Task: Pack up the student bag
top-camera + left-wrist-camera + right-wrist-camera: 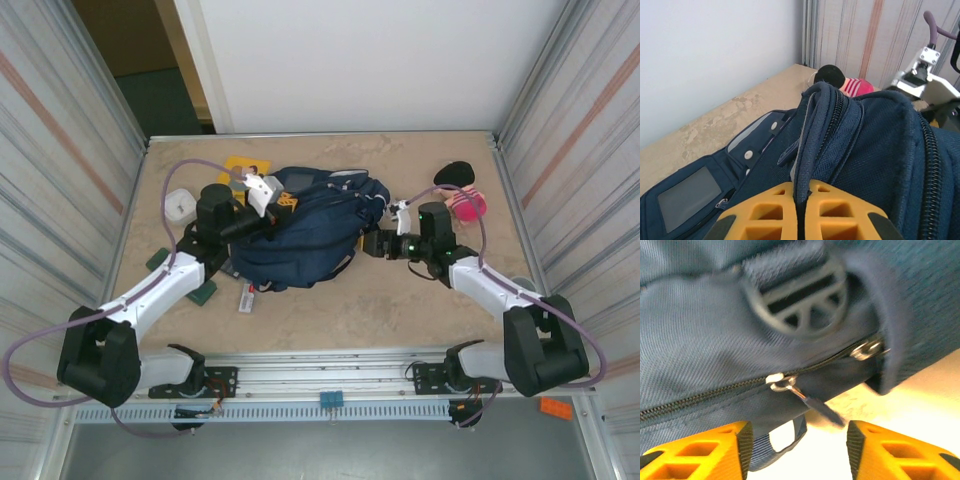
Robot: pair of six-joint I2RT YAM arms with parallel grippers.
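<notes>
A beige, marbled counter (400,300) sits boxed in by ribbed metal walls (60,130) on the left and right, with a plain white wall (370,60) at the far side. The student bag (310,230) lies slumped in the middle of the counter, navy fabric bunched up, between the two arms.

The left end effector (797,195) reaches in from the left and is clamped on a raised fold of the bag's fabric beside a zipper track, its yellow fingers (765,210) pressed together with the fold pinched between them. From this wrist view the bag's window pocket (690,197) lies flat toward the far side.

The right end effector (797,445) sits at the bag's right edge, low over the counter, its yellow fingers (705,452) standing apart and holding nothing. A zipper pull (812,405) hangs from the bag's seam just above the gap between them, and a round buckle (795,300) sits higher on the fabric; this view is slightly blurred.

A pink and black item (462,192) rests near the far right corner, well apart from the bag. A small white block (180,203) lies on the left.
</notes>
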